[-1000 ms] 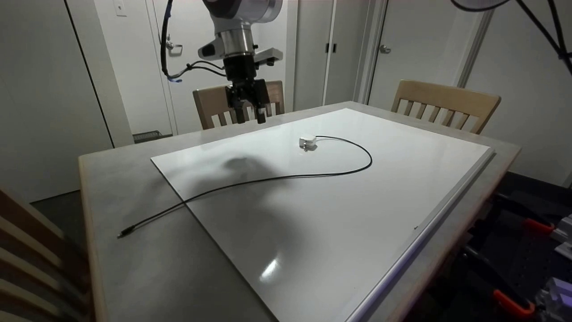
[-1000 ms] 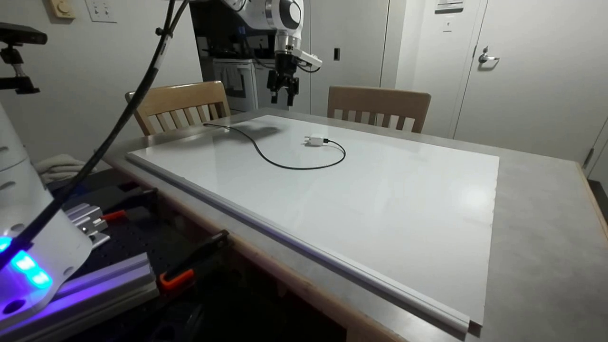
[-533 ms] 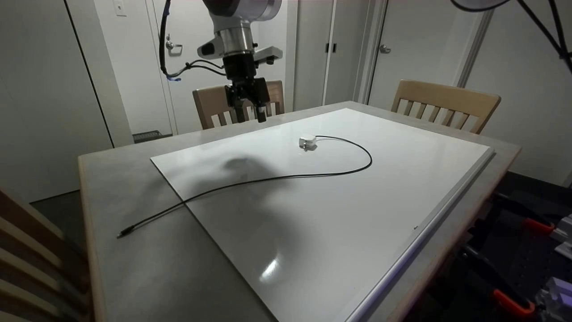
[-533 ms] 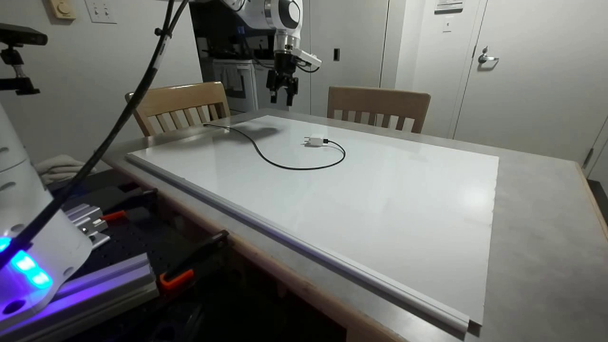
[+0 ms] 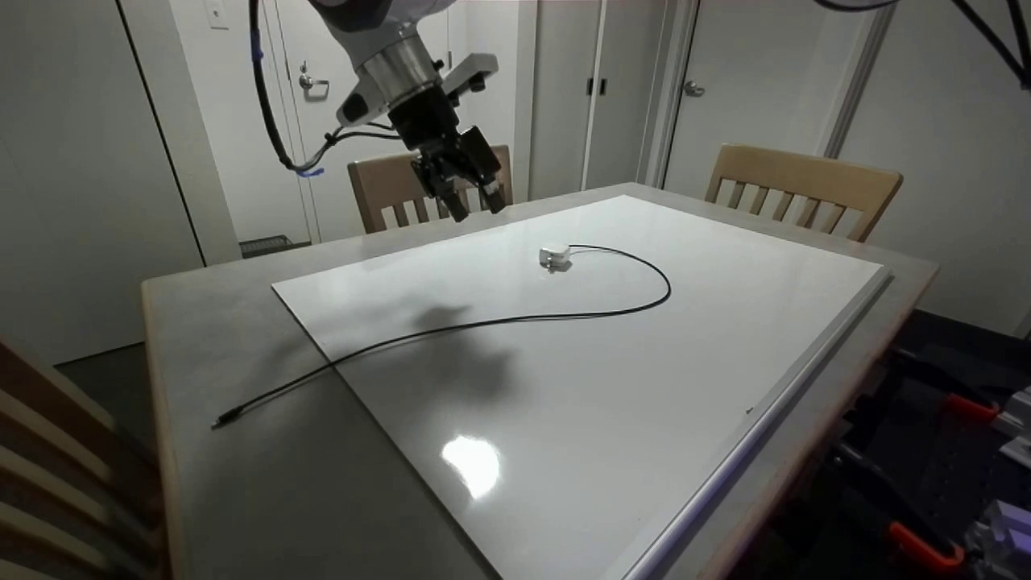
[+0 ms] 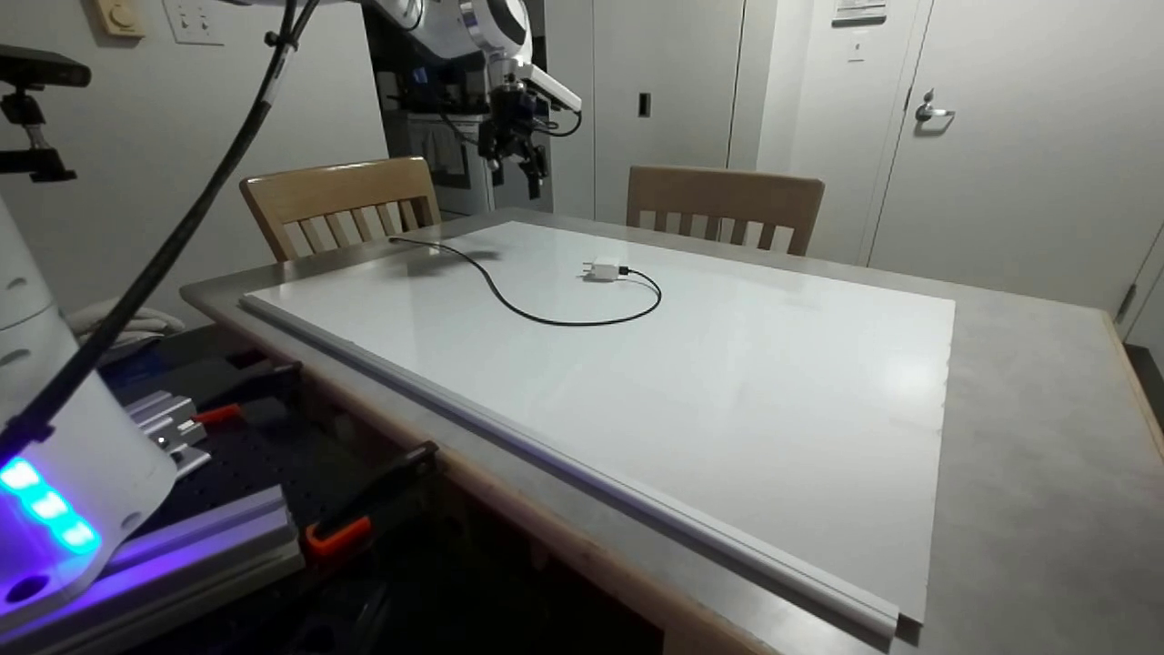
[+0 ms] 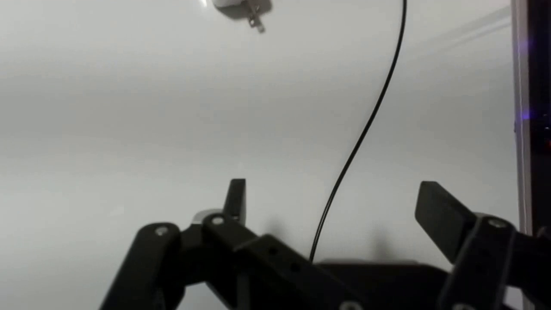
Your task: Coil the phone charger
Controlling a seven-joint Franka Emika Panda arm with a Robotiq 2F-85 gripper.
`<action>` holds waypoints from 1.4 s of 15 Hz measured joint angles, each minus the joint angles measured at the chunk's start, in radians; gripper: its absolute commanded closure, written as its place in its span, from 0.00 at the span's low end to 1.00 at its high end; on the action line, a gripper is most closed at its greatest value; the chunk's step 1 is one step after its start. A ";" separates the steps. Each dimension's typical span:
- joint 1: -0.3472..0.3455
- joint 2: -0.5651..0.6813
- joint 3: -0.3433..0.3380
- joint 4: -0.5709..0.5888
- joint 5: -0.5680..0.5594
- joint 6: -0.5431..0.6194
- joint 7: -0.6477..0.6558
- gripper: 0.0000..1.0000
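Your fingers [image 7: 445,221] are spread, grasping nth., tilted well above the charger cord [image 7: 364,132], which lies uncoiled below, btwn them in wrist view; its white plug [image 5: 554,255] sits beyond. Prob. best: straighten up, lower to straddle cord, pinch gently, loop twd plug.

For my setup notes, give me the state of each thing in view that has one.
Board: flat on the table
Cable: uncoiled, loosely curved, one end off the board
Plug: joined to the cable, lying on the board
Pincer: open, empty, tilted, clear of the cable
Base lights: lit blue
Door: looks shut
Cupboard: looks shut
Chairs: upright
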 measured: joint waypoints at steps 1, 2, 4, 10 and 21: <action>0.024 0.000 -0.016 0.006 -0.026 -0.023 0.027 0.00; 0.048 0.000 -0.033 0.011 -0.050 -0.038 0.063 0.00; 0.081 0.001 -0.061 0.015 -0.080 -0.042 0.141 0.00; 0.087 0.001 -0.063 0.015 -0.082 -0.042 0.148 0.00; 0.093 0.002 -0.069 0.007 -0.084 0.213 0.367 0.00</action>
